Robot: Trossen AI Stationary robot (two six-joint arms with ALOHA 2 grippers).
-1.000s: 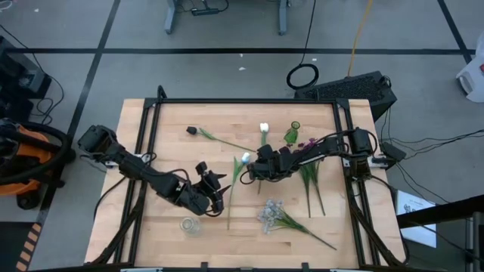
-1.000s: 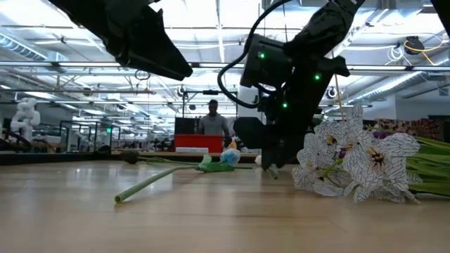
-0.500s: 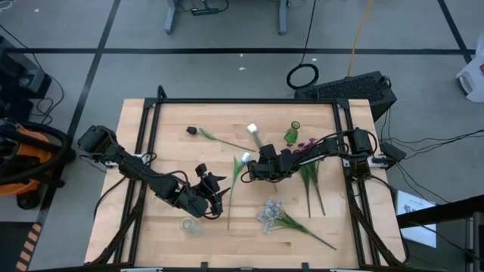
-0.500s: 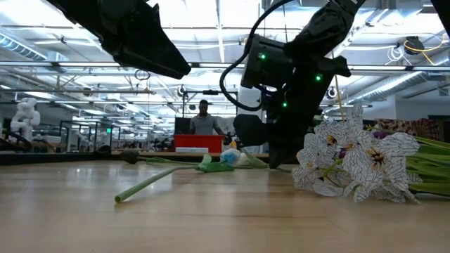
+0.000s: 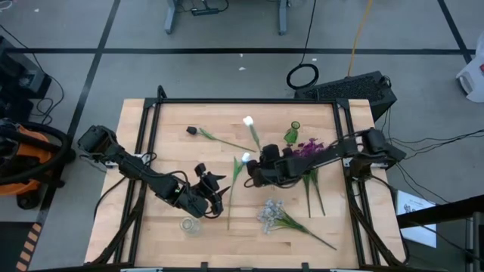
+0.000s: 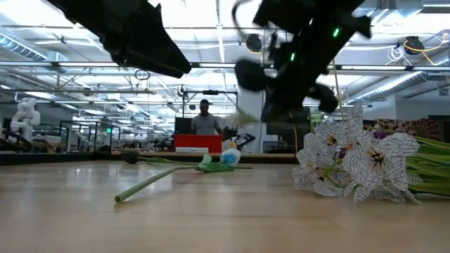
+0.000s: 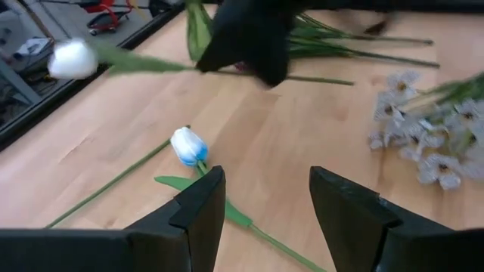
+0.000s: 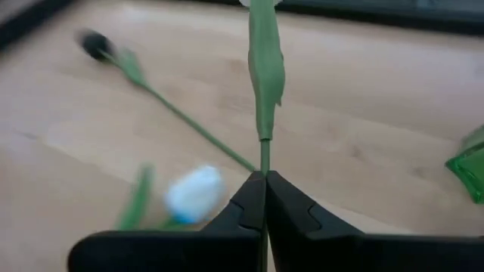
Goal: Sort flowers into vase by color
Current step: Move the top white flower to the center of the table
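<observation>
My right gripper (image 5: 257, 162) is shut on the green stem of a white tulip-like flower whose bud (image 5: 247, 121) points to the far side of the table. A second white bud tinged with blue (image 5: 245, 159) lies on the wood just left of it, its stem (image 5: 230, 200) running toward the near edge. My left gripper (image 5: 218, 202) hovers open beside that stem, with nothing between its fingers (image 7: 198, 202). A small green vase (image 5: 293, 134) stands at the far right, and a clear glass vase (image 5: 189, 224) stands near the front edge. My right gripper pinches the white flower's stem (image 8: 263, 159) between its two fingers, below the long leaf (image 8: 265, 72). The fingers slant down from the table's right side. The stem runs on ahead of them toward the bud. The flower is lifted clear of the table.
A dark-headed flower (image 5: 192, 131) lies at the far left, its stem reaching toward the centre. Purple blossoms (image 5: 306, 146) and green stems (image 5: 310, 185) lie under my right arm. A pale small-blossom sprig (image 5: 272, 215) lies near the front. A person stands far behind the table (image 6: 204, 119).
My right gripper has risen from the table with the white flower's stem and has turned. The flower has come up off the wood, and its bud has swung toward the table's far left.
</observation>
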